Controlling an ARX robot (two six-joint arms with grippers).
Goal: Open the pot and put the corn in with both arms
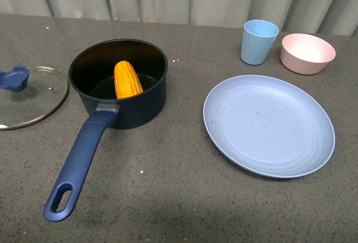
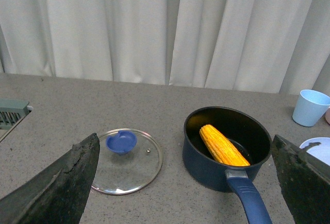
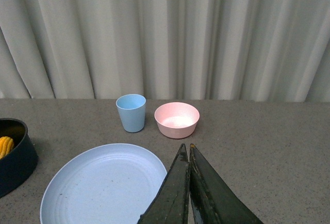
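1. Toward the left of the tabletop, nearer its far edge than its near one, the pot stands open with the corn already inside, one end on the black floor and the other leaning against the inner wall, tip just below the rim.
2. By the look of it the corn is a stiff, fairly light cob with a bumpy, slightly slick surface; if it needs moving, a hold across its middle, fingers crosswise to its length, seems the surest.
3. Its pot looks heavier and rigid, and the long blue handle, pointing toward the near edge, is the natural place to take it; the smooth round wall would likely slip.
4. Just beside the pot, at the left edge, the glass lid lies flat with its blue knob up, apart from the pot. Being glass, it probably wants gentle handling, by the knob alone.
5. Judged from this layout, both parts of the task appear done.
6. Right of the pot, well apart from it, sits a pale blue plate; beyond it, near the far edge, a blue cup and a pink bowl stand close together.
7. Neither arm shows in the front view. The left gripper hangs above the lid and pot with fingers spread wide and empty; the right gripper hovers over the plate's rim with its fingers pressed together on nothing.
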